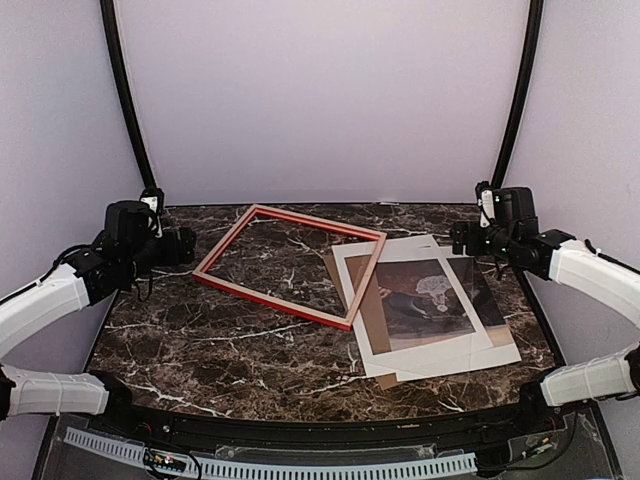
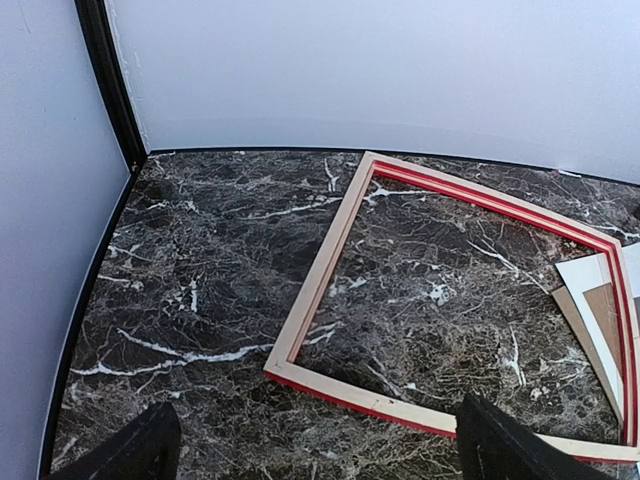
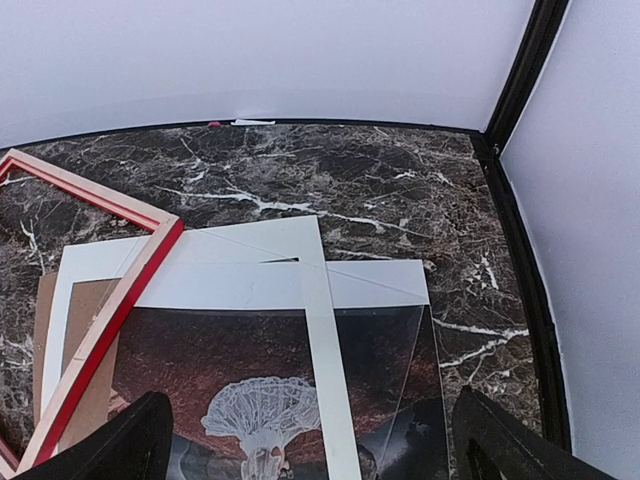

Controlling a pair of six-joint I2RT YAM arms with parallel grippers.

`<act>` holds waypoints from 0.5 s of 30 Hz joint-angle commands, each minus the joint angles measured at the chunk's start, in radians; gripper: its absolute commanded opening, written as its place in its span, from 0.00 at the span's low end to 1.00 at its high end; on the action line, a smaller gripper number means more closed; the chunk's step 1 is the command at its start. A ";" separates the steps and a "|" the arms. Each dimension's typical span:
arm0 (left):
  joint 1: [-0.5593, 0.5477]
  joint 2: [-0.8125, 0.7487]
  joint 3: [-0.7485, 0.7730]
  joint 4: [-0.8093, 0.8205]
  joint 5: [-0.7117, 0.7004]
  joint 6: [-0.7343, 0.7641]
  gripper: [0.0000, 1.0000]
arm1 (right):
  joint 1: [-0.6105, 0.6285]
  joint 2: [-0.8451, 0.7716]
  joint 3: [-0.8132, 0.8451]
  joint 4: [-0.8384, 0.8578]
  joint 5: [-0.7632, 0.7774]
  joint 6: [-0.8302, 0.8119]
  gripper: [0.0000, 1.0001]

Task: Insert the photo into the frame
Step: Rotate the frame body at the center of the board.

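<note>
The frame point(image 1: 272, 300) lies flat at centre-left, pale wood back up, red edges showing. Its right side rests on the left edge of a paper stack. The photo point(image 1: 425, 292), dark sepia with a pale figure, lies face up in that stack at centre-right. My left gripper point(image 1: 185, 245) hovers open and empty off the frame's left corner. My right gripper point(image 1: 460, 238) hovers open and empty behind the stack. In the left wrist view the frame point(image 2: 320, 270) lies ahead of my open gripper point(image 2: 315, 460). In the right wrist view the photo point(image 3: 220, 350) lies under my open gripper point(image 3: 310, 455), the frame point(image 3: 110, 310) to its left.
A white mat border point(image 3: 325, 340) and a clear sheet point(image 3: 430, 370) lie over the photo. A brown board point(image 1: 365, 315) sticks out under the stack's left side and shows in the left wrist view point(image 2: 605, 310). Black posts point(image 1: 125, 100) and walls bound the marble table point(image 1: 200, 345).
</note>
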 commanded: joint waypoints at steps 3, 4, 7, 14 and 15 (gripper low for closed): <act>0.007 0.031 0.019 0.007 0.008 -0.082 0.99 | 0.015 -0.020 0.031 0.079 0.040 -0.004 0.99; 0.007 0.042 0.017 0.008 0.014 -0.094 0.99 | 0.016 -0.019 0.032 0.082 0.042 -0.005 0.99; 0.007 0.079 0.013 0.006 0.046 -0.152 0.99 | 0.018 -0.014 0.037 0.090 0.047 0.000 0.99; 0.000 0.227 0.014 0.015 0.109 -0.312 0.99 | 0.024 -0.009 0.033 0.094 0.037 0.011 0.99; -0.005 0.260 0.020 0.013 0.117 -0.328 0.99 | 0.025 -0.005 0.026 0.106 0.031 0.012 0.99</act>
